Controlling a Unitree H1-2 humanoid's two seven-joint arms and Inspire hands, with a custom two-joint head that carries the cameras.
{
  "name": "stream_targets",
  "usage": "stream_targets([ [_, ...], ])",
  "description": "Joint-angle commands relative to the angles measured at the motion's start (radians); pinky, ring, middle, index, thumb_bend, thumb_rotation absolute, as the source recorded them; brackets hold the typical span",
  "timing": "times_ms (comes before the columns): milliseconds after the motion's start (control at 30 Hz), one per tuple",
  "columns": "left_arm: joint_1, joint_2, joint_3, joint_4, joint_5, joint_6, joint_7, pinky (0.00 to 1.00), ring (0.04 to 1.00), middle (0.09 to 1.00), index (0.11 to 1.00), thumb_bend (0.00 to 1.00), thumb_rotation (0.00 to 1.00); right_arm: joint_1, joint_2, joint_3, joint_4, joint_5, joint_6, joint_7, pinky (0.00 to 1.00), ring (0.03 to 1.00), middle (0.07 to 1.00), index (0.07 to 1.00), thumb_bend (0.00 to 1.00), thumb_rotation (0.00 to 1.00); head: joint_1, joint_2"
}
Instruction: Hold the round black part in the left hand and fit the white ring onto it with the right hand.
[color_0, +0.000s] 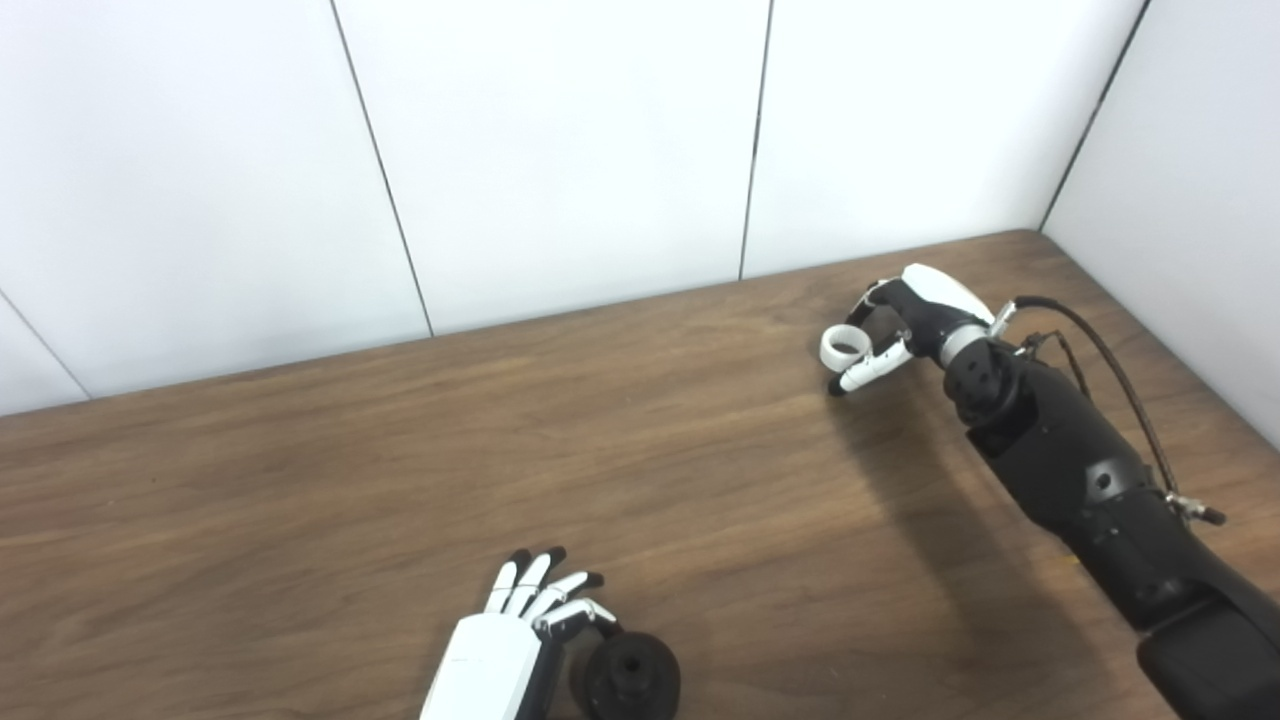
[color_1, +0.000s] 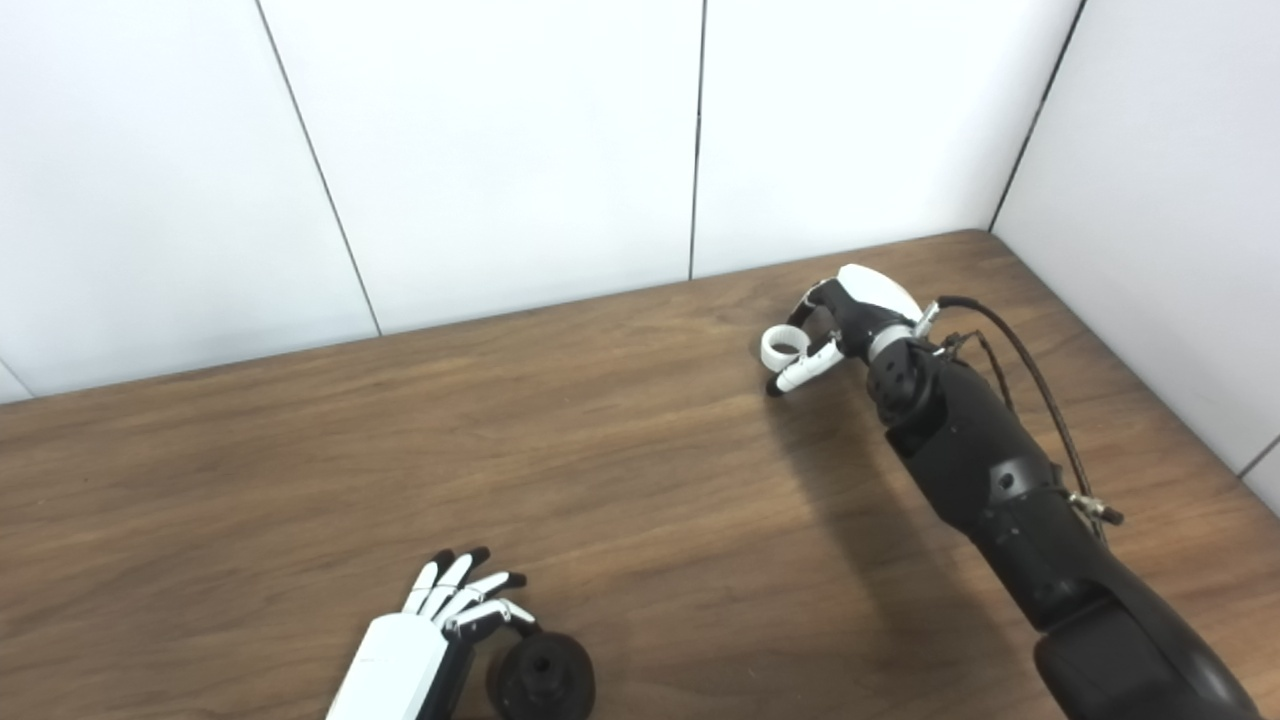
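The right hand (color_0: 905, 325) sits at about two o'clock on the wooden table (color_0: 500, 450), far toward the back corner where the white wall panels (color_0: 560, 150) meet. Its fingers curl round and pinch the white ring (color_0: 842, 347), which is held at the hand's nine o'clock side with its opening facing up; whether the ring is just clear of the table or touching it cannot be told. The black forearm (color_0: 1080, 470) runs from the hand to the five o'clock corner, a thin cable (color_0: 1120, 380) looping along it. The left hand (color_0: 515, 630) lies at six o'clock, near the bottom edge, its back up and its fingers (color_0: 530, 580) stretched forward and slightly spread toward twelve o'clock. The black part (color_0: 630, 678) rests on the table at the hand's three o'clock side, touching or just beside the thumb; the pictures do not show a closed grip on it. Ring and part are well apart.
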Motion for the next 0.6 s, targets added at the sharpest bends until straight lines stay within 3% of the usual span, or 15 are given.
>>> stream_targets([
  [0,0.042,0.032,-0.011,0.023,0.036,0.036,-0.078,1.00,0.948,0.824,0.482,0.53,0.06,-0.045,-0.028,-0.017,-0.028,-0.009,-0.007,-0.017,1.00,1.000,0.924,0.588,0.78,0.20,0.001,0.001],
  [67,0.043,0.033,-0.011,0.020,0.037,0.041,-0.085,1.00,0.952,0.827,0.482,0.53,0.06,-0.043,-0.027,-0.019,-0.025,-0.008,-0.017,-0.022,1.00,1.000,0.921,0.511,0.58,0.16,0.001,0.003],
  [100,0.044,0.033,-0.012,0.017,0.036,0.042,-0.087,1.00,0.953,0.827,0.482,0.53,0.06,-0.043,-0.026,-0.021,-0.024,-0.007,-0.019,-0.025,1.00,1.000,0.920,0.501,0.55,0.15,0.001,0.003],
  [567,0.049,0.032,-0.013,0.012,0.039,0.043,-0.084,1.00,0.956,0.831,0.482,0.53,0.06,-0.028,-0.020,-0.027,-0.025,-0.012,-0.070,-0.077,0.99,0.990,0.874,0.486,0.52,0.13,0.002,0.006],
])
